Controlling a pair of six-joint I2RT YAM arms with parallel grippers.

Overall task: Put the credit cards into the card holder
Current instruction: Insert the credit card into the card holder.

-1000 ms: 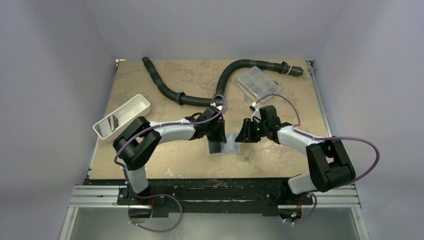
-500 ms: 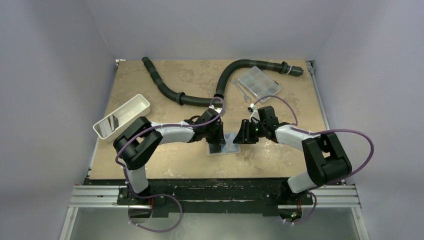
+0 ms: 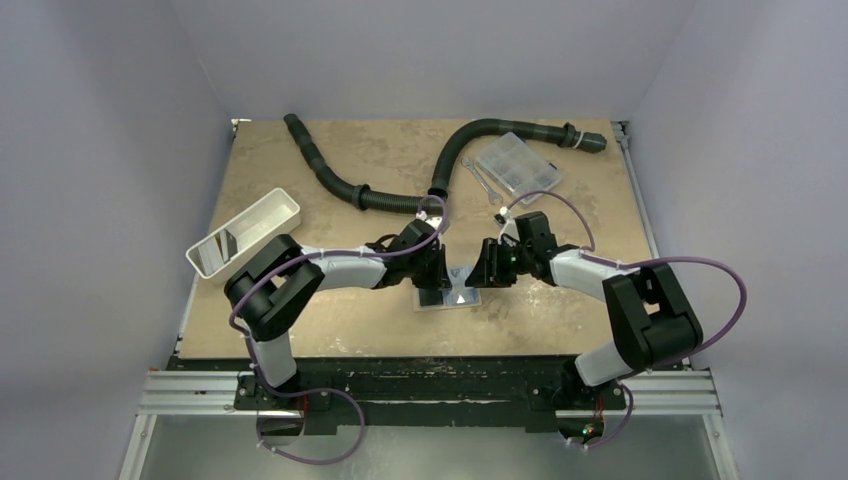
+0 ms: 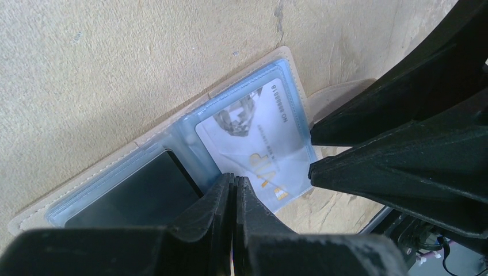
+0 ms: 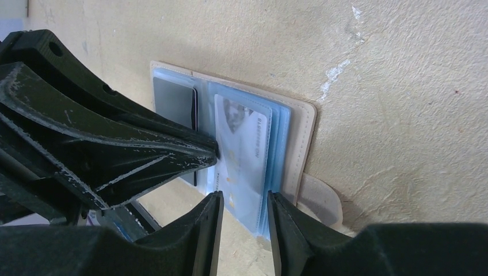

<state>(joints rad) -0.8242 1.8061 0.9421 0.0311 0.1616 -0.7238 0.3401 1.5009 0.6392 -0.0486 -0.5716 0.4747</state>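
Top external view: the wallet (image 3: 445, 303) lies open and flat at 6 o'clock on the table (image 3: 330, 150), with both arms meeting over it, the left from 9 o'clock and the right from 3 o'clock.

Left wrist view: the left gripper (image 4: 233, 179) is closed, its tips pressed down at the wallet's fold. A dark card (image 4: 138, 192) sits in the sleeve toward 8 o'clock, and a pale card (image 4: 253, 132) in the sleeve toward 2 o'clock.

Right wrist view: the right gripper (image 5: 246, 195) has its fingers apart on either side of the pale card's near end, which sticks out of the sleeve at 6 o'clock. I cannot tell whether they pinch it.
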